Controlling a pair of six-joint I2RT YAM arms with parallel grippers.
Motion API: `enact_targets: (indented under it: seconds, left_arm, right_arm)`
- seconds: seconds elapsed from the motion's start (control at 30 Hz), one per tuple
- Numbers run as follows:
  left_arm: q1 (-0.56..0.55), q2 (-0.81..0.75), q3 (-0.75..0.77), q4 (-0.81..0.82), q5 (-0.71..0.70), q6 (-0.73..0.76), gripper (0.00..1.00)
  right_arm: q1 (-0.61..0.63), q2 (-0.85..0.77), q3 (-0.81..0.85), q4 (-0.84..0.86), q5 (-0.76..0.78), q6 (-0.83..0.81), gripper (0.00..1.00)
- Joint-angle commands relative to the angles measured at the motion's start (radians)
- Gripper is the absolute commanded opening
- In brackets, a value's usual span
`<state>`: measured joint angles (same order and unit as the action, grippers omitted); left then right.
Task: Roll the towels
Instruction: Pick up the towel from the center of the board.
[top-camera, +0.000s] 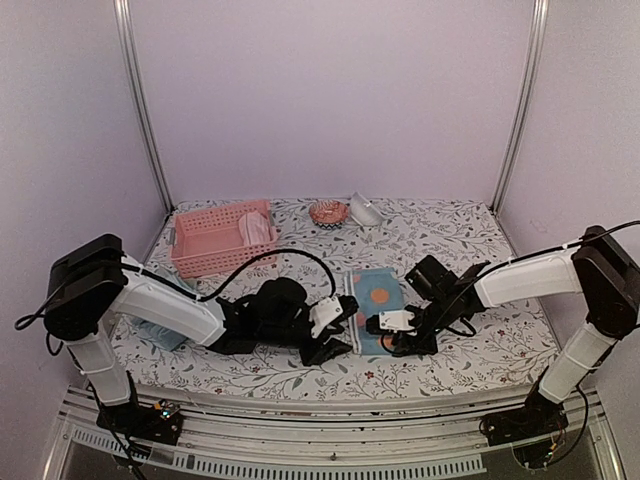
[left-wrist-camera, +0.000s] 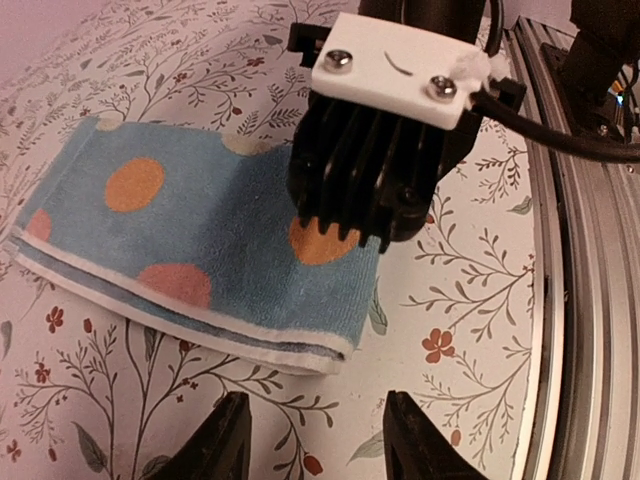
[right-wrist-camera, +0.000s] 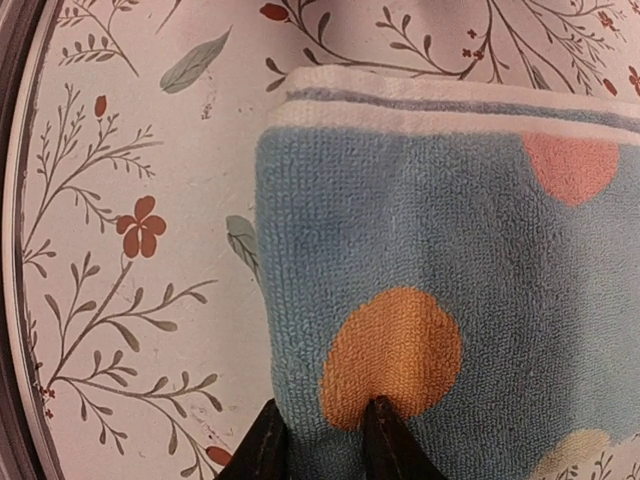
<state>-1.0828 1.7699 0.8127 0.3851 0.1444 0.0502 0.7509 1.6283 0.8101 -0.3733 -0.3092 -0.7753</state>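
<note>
**Top view.**
- Hidden: the teal towel (top-camera: 160, 330) lies at the left side of the surface (top-camera: 480, 350). The left arm (top-camera: 170, 305) covers most of it and only a strip shows.
- The pink towel (top-camera: 256, 228) sits in the right end of the basket (top-camera: 205, 250); its shape is hard to make out.
- Two small items at the far edge, an orange round thing (top-camera: 328, 212) and a white thing (top-camera: 364, 210), are too small to identify.
- Count: three towels, one basket, two small items.
- The blue towel (top-camera: 378, 290) lies flat at front centre, with its long axis running near to far.
- The left gripper (top-camera: 345, 335) is at its near left corner. The right gripper (top-camera: 378, 330) is on its near end and covers part of it.

**Left wrist view.**
- The blue towel is folded in layers, with stacked white borders along one long edge and orange and pale dots on top.
- Its long axis runs across the frame, left to right.
- The black body of the right gripper sits over the towel's right end and hides its own tips.
- The left gripper's two fingers (left-wrist-camera: 232, 440) stand well apart just short of the towel, with only bare surface between them. They are cut off at the frame bottom.

**Right wrist view.**
- One towel corner fills the frame; the rest is cut off.
- The right gripper's jaws are narrow and are closing on the cloth by an orange dot at the short edge.
- I cannot tell whether the cloth is lifted.
</note>
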Motion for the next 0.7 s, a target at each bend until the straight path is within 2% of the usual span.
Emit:
enact_targets:
  seconds: [0.0, 0.1, 0.2, 0.37, 0.53, 0.67]
  left_arm:
    - [-0.02, 0.046, 0.01, 0.087, -0.021, 0.033, 0.49]
    - [-0.019, 0.071, 0.013, 0.144, 0.002, 0.041, 0.49]
    - [-0.019, 0.097, 0.029, 0.183, 0.062, 0.045, 0.49]
    - [0.0, 0.142, 0.053, 0.219, 0.111, 0.047, 0.49]
    - [0.053, 0.183, 0.061, 0.29, 0.244, -0.002, 0.5]
    - [0.06, 0.245, 0.106, 0.28, 0.323, -0.018, 0.5]
  right_arm:
    - [0.005, 0.053, 0.016, -0.017, -0.006, 0.012, 0.23]
    - [-0.012, 0.078, 0.04, -0.047, -0.054, 0.02, 0.11]
    - [-0.051, 0.102, 0.092, -0.117, -0.163, 0.017, 0.05]
    - [-0.112, 0.189, 0.188, -0.265, -0.324, -0.004, 0.04]
    - [-0.13, 0.276, 0.246, -0.358, -0.399, -0.021, 0.04]
    - [-0.156, 0.339, 0.317, -0.44, -0.454, -0.033, 0.04]
